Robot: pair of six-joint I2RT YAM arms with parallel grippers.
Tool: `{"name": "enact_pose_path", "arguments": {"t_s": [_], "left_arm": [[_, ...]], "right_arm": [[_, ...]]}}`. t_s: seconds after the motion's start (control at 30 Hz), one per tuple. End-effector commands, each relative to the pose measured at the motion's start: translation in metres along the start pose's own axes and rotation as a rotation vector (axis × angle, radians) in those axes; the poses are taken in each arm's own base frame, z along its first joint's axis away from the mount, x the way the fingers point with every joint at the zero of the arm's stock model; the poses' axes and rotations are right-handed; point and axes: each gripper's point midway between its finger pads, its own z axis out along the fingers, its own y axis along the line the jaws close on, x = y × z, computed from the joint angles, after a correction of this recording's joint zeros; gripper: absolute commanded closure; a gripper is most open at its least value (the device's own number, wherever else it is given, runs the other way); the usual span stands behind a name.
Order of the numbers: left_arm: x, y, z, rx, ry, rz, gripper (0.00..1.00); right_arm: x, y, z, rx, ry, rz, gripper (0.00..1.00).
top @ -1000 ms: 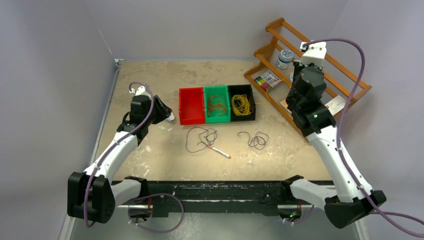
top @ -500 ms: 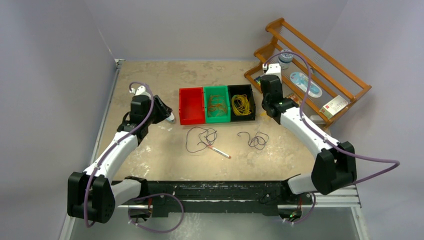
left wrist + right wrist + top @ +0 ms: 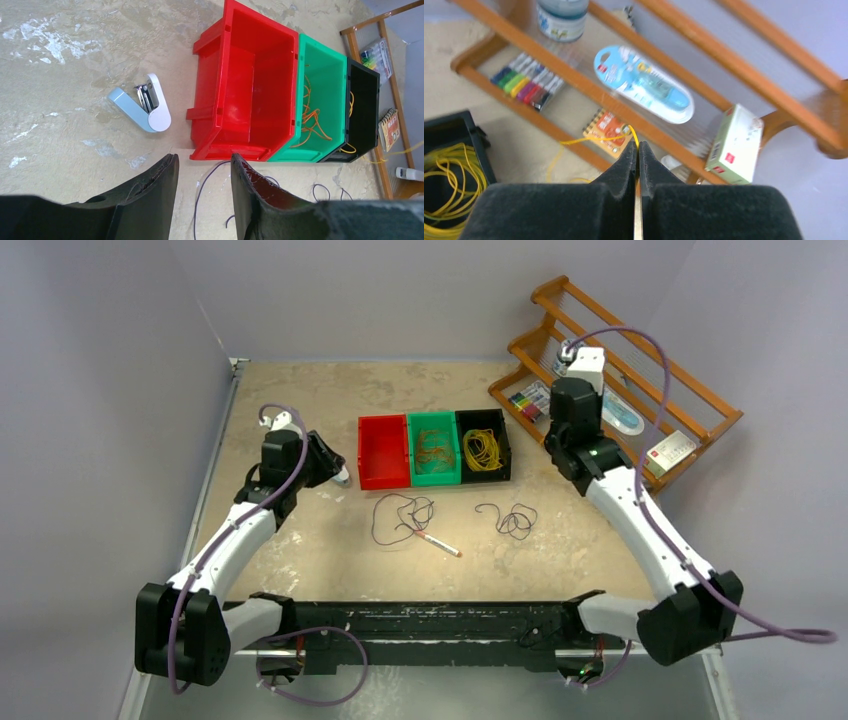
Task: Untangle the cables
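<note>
Since the previous frame the right arm [image 3: 640,530] has swung its wrist back toward the rack [image 3: 640,370]; the left arm [image 3: 235,540] is unchanged. On the table [image 3: 330,560] stand three bins [image 3: 384,452]: the green one holds orange cables [image 3: 435,452], the black one a yellow coil [image 3: 483,450]. Two dark tangles [image 3: 403,515] lie in front, apart. The right gripper [image 3: 638,150] pinches what appears to be a yellow strand [image 3: 634,136]. The left gripper [image 3: 202,165] gapes, empty.

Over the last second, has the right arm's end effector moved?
Yes. The right end effector swung left from over the wooden rack toward the black bin, then partway back toward the rack.
</note>
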Motion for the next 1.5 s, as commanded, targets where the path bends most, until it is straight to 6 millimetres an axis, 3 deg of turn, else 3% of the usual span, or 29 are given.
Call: {"name": "enact_pose_path", "arguments": {"t_s": [0.0,0.27,0.47,0.73,0.93,1.17,1.47], "left_arm": [[-0.021,-0.016,-0.001,0.057,-0.057,0.002,0.58],[-0.02,-0.017,0.0,0.062,-0.056,-0.003,0.58],[-0.02,-0.018,0.001,0.069,-0.058,-0.015,0.58],[-0.017,-0.014,0.001,0.059,-0.063,-0.026,0.58],[-0.017,-0.012,0.001,0.052,-0.068,-0.027,0.58],[-0.013,-0.007,-0.001,0.038,-0.065,-0.025,0.58],[-0.011,-0.002,-0.003,0.018,-0.066,-0.016,0.58]], "right_arm": [[-0.046,-0.048,-0.022,0.11,-0.093,0.063,1.0],[-0.09,-0.061,-0.042,0.043,-0.214,0.123,1.0],[-0.127,-0.043,-0.056,-0.141,-0.327,0.193,1.0],[-0.16,0.0,-0.075,-0.411,-0.448,0.223,1.0],[-0.165,0.035,-0.074,-0.543,-0.462,0.238,1.0],[-0.151,0.079,-0.058,-0.647,-0.42,0.246,1.0],[-0.14,0.095,-0.048,-0.659,-0.402,0.25,1.0]]}}
